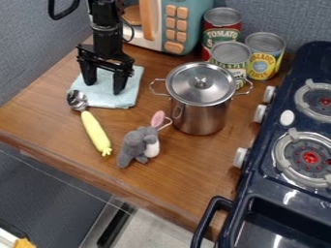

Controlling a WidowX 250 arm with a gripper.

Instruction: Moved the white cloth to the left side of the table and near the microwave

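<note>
"Camera view: how's my black two-finger hand (104,88)?"

"Spread, above the pale bluish-white fabric cloth (103,100), which lies at the brown wooden bench's (48,109) left, near the teal-and-white toy microwave (195,24)."

"So I release?"

"Looks released, I judge. I'd rise straight up, staying wide, so neither tip drags it."

Clock positions are taken from the pot (197,117), which stands on the counter (38,114) with its lid (184,87) on. Microwave (188,35): 11 o'clock, at the back. Three cans (221,36): 12 to 2 o'clock, grouped behind the pot. Cloth (126,99): 9 o'clock, before the microwave. Spoon (96,131): 8 o'clock, its bowl just beside the cloth. Plush toy (134,146): between 7 and 8. Stove (281,133): 4 o'clock, along the right.
</note>
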